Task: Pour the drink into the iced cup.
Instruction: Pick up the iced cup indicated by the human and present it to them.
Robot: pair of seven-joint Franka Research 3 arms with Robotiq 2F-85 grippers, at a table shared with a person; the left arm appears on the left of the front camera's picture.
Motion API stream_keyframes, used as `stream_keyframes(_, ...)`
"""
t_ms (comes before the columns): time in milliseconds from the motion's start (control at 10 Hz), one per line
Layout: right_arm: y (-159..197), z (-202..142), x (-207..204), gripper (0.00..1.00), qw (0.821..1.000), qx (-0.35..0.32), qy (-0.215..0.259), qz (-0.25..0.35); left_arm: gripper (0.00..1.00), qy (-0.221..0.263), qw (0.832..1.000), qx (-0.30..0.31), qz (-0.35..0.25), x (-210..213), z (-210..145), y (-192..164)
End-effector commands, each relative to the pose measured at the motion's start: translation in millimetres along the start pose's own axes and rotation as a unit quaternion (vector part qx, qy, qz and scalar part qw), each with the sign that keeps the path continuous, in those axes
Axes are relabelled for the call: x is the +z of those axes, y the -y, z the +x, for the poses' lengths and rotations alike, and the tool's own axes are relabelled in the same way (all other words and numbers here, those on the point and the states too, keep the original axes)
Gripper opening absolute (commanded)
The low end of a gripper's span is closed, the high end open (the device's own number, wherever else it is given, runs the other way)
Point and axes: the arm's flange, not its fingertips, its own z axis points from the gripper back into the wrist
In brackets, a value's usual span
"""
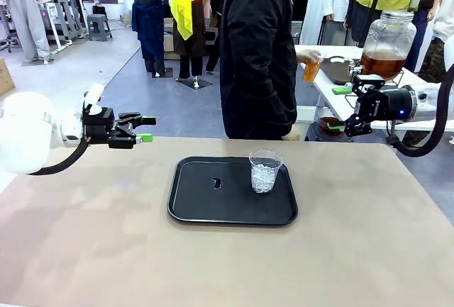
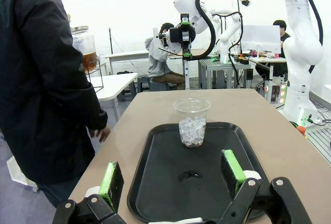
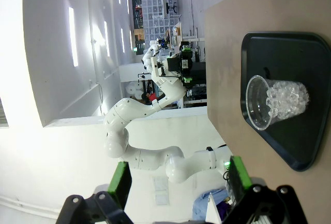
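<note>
The iced cup (image 1: 265, 171), clear plastic with ice in its lower half, stands upright on the right part of a black tray (image 1: 198, 208). The drink (image 1: 383, 62), amber liquid, sits in a large glass jar on a white side table at the back right. Beside that jar, a person's hand holds a small cup of amber liquid (image 1: 312, 69). My left gripper (image 1: 145, 130) hovers open over the table's far left edge, with nothing between its fingers. My right gripper (image 1: 339, 108) is open beyond the far right edge. From the wrists I see the cup (image 2: 192, 123) (image 3: 276, 102) ahead of each open gripper (image 2: 172, 175) (image 3: 178, 180).
A person in a black jacket (image 1: 255, 52) stands at the far side, turned toward the side table (image 1: 333, 73). A small wet spot (image 1: 217, 183) lies on the tray left of the cup. The brown tabletop (image 1: 106, 250) spreads bare around the tray.
</note>
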Motion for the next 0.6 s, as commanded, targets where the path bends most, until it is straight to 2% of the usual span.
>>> stream_keyframes(0, -1.4, -0.6, -0.2, 1.00, 1.000, 0.001, 0.001, 0.000, 1.00, 0.001, 1.000, 0.002, 0.000, -0.8, 2.2, -1.6)
stream_keyframes(500, -1.4, -0.6, -0.2, 1.00, 1.000, 0.001, 0.001, 0.000, 1.00, 0.001, 1.000, 0.002, 0.000, -0.8, 2.2, -1.6)
